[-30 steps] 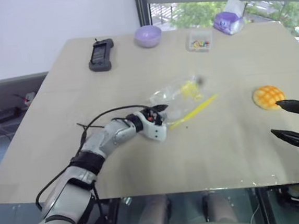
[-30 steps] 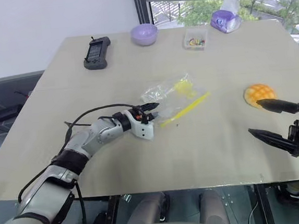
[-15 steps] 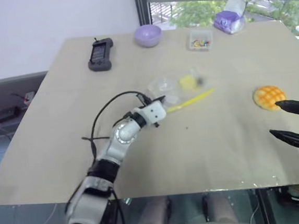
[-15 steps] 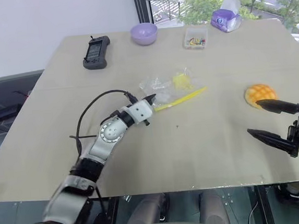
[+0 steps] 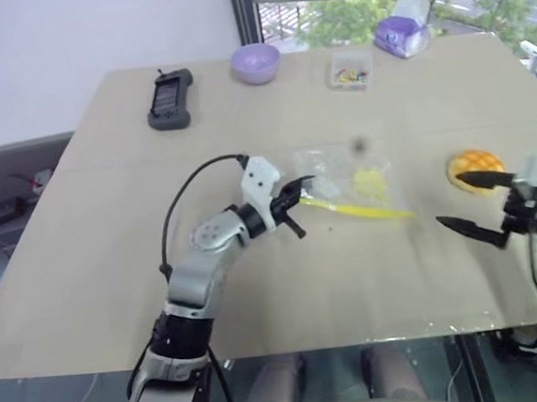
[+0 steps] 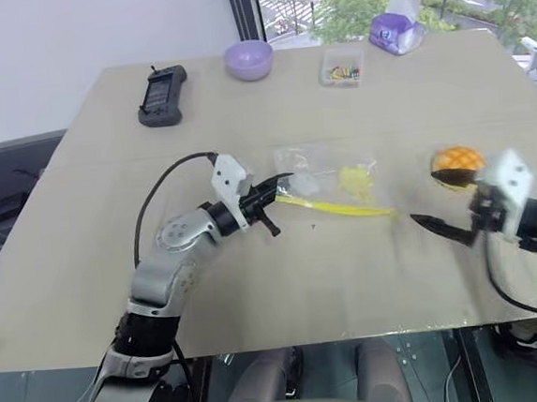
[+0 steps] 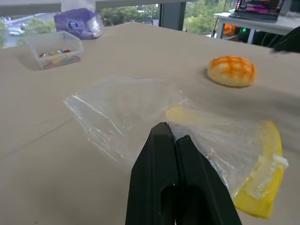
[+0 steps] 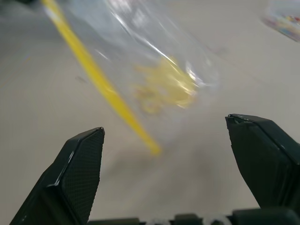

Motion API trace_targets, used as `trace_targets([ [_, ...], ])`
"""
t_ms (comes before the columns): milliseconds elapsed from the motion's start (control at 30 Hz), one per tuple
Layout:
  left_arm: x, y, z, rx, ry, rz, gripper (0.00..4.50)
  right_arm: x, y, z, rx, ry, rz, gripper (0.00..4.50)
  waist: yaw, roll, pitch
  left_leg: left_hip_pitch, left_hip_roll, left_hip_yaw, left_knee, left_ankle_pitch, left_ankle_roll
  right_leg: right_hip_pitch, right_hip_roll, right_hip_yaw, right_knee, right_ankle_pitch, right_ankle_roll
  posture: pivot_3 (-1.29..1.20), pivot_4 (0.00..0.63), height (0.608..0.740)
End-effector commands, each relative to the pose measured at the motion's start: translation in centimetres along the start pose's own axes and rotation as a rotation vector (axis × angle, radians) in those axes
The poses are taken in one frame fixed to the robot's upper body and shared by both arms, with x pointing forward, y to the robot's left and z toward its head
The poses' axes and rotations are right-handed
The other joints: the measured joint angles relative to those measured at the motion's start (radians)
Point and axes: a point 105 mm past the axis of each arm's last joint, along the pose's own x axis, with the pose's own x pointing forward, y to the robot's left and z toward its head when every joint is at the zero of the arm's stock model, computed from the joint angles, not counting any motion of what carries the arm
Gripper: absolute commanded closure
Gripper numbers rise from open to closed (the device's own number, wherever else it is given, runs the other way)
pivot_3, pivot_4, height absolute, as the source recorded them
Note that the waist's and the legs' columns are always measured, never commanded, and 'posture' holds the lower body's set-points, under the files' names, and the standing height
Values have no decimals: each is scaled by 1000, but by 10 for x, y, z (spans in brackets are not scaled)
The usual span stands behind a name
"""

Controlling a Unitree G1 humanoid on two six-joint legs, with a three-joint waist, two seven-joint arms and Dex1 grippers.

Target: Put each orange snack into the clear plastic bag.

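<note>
Lifted and rolled since a second ago, the left gripper [image 5: 298, 196] — level, fingers clamped on the clear plastic bag [image 5: 347, 184] mid-table — faces the right gripper [image 5: 466, 204] (fingers wide apart) beside the orange snack [image 5: 473, 165] near the table's [image 5: 111, 233] right edge.

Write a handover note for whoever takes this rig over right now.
Left tool: shut on the bag, pinching its near edge.
Right tool: open, holding nothing, close to the bun.
Bag lies mid-table, yellow strip toward the robot; bun sits on the table to its right.
Done: bag gripped.
Left: pick up the bun, put it in the bag.
</note>
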Motion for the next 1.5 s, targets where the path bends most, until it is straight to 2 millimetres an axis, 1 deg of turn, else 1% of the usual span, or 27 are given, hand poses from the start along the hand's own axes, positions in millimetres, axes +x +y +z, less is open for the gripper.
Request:
trace_targets([
  [33,0,-1,17,14,-42,3,4477,18,7,6,-145,18,31,0,0,0,0,0,0,0,0,0,0,0,0,0,0,0,0,0,150,740],
  [133,2,-1,17,10,-36,4,4477,30,22,6,-197,17,102,0,2,0,0,-1,0,0,0,0,0,0,0,0,-2,0,0,0,150,740],
  [267,3,-3,17,3,-36,-2,4477,39,27,8,-198,-13,101,0,2,0,0,-2,0,0,0,0,0,0,-1,0,-3,0,0,0,150,740],
  [400,5,-5,16,-8,-34,-8,4477,55,12,1,-241,68,3,0,0,0,0,-1,0,0,0,0,0,0,0,0,-2,0,0,0,150,740],
  [500,5,-6,15,-14,-35,-10,4477,61,8,1,-246,83,-17,0,0,0,0,-1,0,0,0,0,0,-1,0,1,-1,0,0,0,150,740],
  [567,6,-6,15,-19,-36,-10,4500,63,11,-2,-274,101,-1,542,2,0,0,-2,0,0,0,0,0,-2,0,1,-1,0,0,0,150,740],
  [633,6,-6,16,-20,-38,-10,4500,64,12,-3,-274,100,-5,1219,3,0,0,-4,0,0,0,0,0,-3,0,1,-1,0,0,0,150,740],
  [767,7,-6,16,-22,-40,-9,4500,66,10,0,-270,85,-26,3138,2,0,0,-4,0,1,0,0,0,-4,-1,2,-1,0,0,0,150,740],
  [833,7,-6,15,-22,-37,-9,4500,66,8,2,-262,71,-40,3852,0,0,0,-4,0,1,0,0,0,-4,0,2,-1,0,0,0,150,740],
  [867,7,-6,14,-18,-34,-9,4500,66,7,4,-262,65,-46,4359,-1,0,0,-4,0,1,0,0,0,-4,0,2,-1,0,0,0,150,740],
  [900,7,-6,13,-16,-31,-10,4500,66,7,6,-264,61,-49,4478,-1,0,0,-4,0,1,0,0,0,-4,0,2,-1,0,-1,0,150,740],
  [1100,7,-5,9,7,-3,-5,4500,64,5,9,-255,70,-52,4478,0,0,0,-4,0,2,0,0,0,-4,0,2,-1,0,-1,0,150,740],
  [1167,5,-4,7,50,14,-11,3932,65,5,11,-256,68,-49,4500,0,0,0,-4,0,2,0,0,0,-4,0,2,-1,0,-1,0,150,740],
  [1200,5,-3,8,63,3,-1,3767,65,5,13,-252,65,-49,4500,-1,0,0,-4,0,2,0,0,0,-4,0,2,-1,0,-1,0,150,740],
  [1267,5,1,12,97,-20,18,3049,65,4,15,-246,62,-53,4500,0,0,0,-4,0,2,0,0,0,-5,0,3,0,0,-1,0,150,740],
  [1333,2,2,16,181,-34,19,2095,66,2,17,-250,61,-60,4500,0,0,0,-4,0,2,0,0,0,-5,0,3,-1,0,-1,0,150,740],
  [1400,-3,-1,21,284,-41,-6,2095,66,0,17,-257,71,-70,4500,0,0,0,-4,0,2,0,0,0,-5,0,3,0,0,-1,0,150,740],
  [1433,-7,-7,21,358,-27,-56,2095,66,-2,17,-254,80,-81,4500,-1,0,0,-4,0,3,-1,0,0,-5,0,3,-1,0,-1,0,150,740],
  [1500,-14,-17,16,474,24,-152,2095,67,-5,18,-249,94,-94,4500,-2,0,0,-4,0,3,-1,0,-1,-6,0,4,-1,0,-1,0,150,740],
])
